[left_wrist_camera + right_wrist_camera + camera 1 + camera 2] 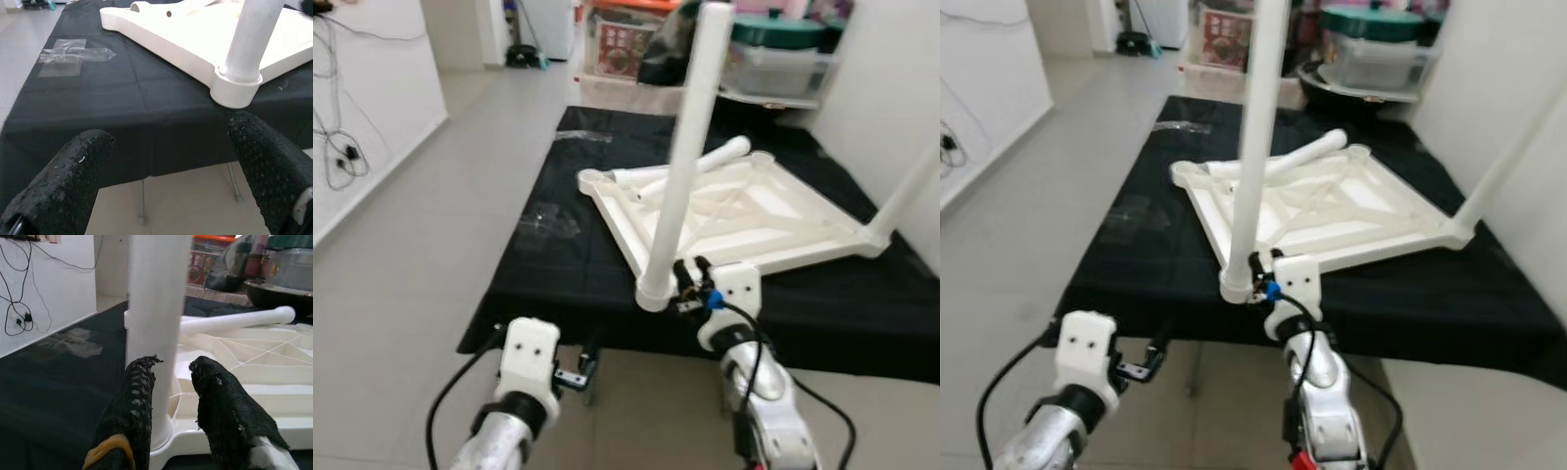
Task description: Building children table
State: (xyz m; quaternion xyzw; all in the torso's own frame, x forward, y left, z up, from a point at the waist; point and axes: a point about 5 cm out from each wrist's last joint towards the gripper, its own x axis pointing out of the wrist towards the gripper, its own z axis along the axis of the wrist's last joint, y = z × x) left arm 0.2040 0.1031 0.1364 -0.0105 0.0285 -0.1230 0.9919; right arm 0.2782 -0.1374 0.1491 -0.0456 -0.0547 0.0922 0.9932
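Note:
A white children's table (744, 211) lies upside down on a black-covered bench (558, 264). One white leg (690, 147) stands upright in the near corner socket (237, 88). A second leg (906, 191) stands in the right corner, and a loose leg (705, 162) lies across the far side of the underside. My right gripper (690, 269) sits at the base of the near leg, open a little, its fingers (139, 391) just short of the leg and holding nothing. My left gripper (576, 377) is low in front of the bench edge, open wide and empty.
Clear tape (548, 220) is stuck on the black cloth at the left. Storage boxes and a lidded pot (773, 44) stand behind the bench. Cables (337, 147) hang on the left wall, and a white wall runs along the right. Tiled floor lies to the left.

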